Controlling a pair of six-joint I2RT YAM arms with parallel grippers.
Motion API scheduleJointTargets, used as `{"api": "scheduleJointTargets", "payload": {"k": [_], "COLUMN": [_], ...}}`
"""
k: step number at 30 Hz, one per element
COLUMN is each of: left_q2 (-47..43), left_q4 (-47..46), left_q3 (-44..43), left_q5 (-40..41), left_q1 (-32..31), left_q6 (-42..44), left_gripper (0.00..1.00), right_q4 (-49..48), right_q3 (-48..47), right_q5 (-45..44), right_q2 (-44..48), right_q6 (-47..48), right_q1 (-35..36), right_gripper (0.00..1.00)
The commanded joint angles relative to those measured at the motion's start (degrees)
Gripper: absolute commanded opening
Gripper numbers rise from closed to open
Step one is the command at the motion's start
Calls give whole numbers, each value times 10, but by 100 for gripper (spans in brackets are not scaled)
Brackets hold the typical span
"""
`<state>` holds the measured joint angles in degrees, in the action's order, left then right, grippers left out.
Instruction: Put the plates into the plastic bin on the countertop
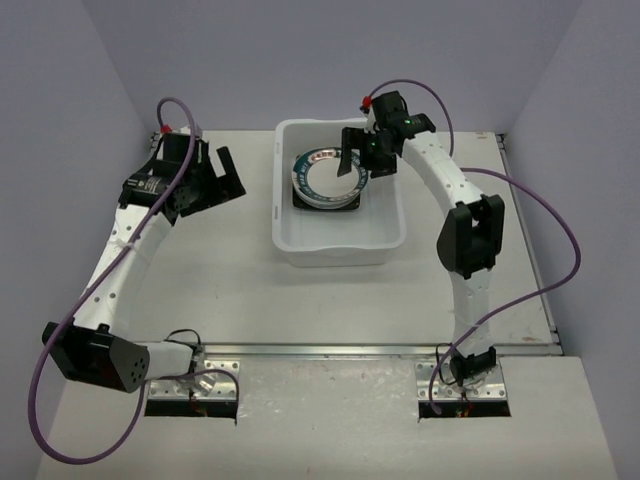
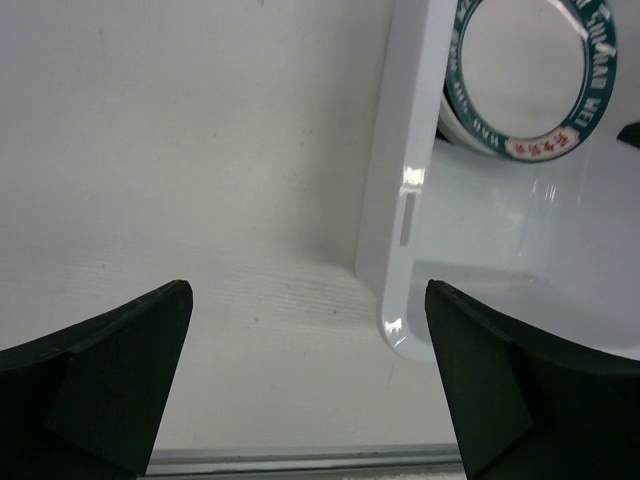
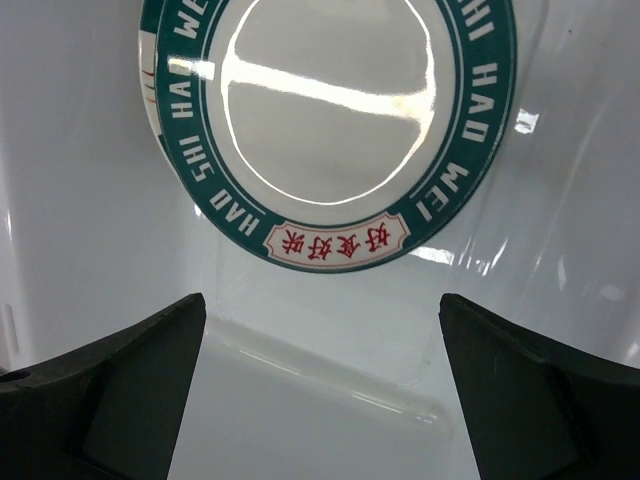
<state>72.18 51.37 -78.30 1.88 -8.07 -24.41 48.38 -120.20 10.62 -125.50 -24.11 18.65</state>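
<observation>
The white plastic bin (image 1: pixel 385 235) stands on the countertop (image 1: pixel 230 275) at the back middle. Round white plates (image 1: pixel 322 180) with teal-and-red lettered rims lie stacked inside it, on a black square plate (image 1: pixel 302 202) whose corners show. My right gripper (image 1: pixel 362 163) hangs open and empty over the bin's far right side. In the right wrist view the top plate (image 3: pixel 330 100) lies ahead of the open gripper (image 3: pixel 320 390), above the bin's floor (image 3: pixel 330 400). My left gripper (image 1: pixel 220 183) is open and empty left of the bin. The left wrist view shows it (image 2: pixel 310 385) above the counter, by the bin's rim (image 2: pixel 405 200) and a plate (image 2: pixel 530 85).
A metal rail (image 1: pixel 330 350) runs along the countertop's near edge, with both arm bases mounted below it. Grey-violet walls close the left, back and right sides. The right arm's elbow (image 1: pixel 470 235) stands right of the bin. Purple cables loop beside each arm.
</observation>
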Motion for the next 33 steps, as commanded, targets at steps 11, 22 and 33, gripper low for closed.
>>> {"api": "scheduleJointTargets", "payload": {"k": [11, 22, 33], "left_q2": [-27, -172, -207], "left_q4": [-78, -208, -202], "left_q3": [-81, 158, 214], "left_q5": [208, 181, 241], "left_q1": [6, 5, -33], "left_q6": [69, 58, 77], "left_gripper": [100, 100, 100], "right_q4": [31, 53, 11], "right_q3": [271, 498, 574], "right_q5": [-210, -202, -234], "right_q2": [448, 730, 832], "right_q6": [94, 73, 87], "right_q1": [-3, -3, -3], "right_gripper": [99, 99, 99]}}
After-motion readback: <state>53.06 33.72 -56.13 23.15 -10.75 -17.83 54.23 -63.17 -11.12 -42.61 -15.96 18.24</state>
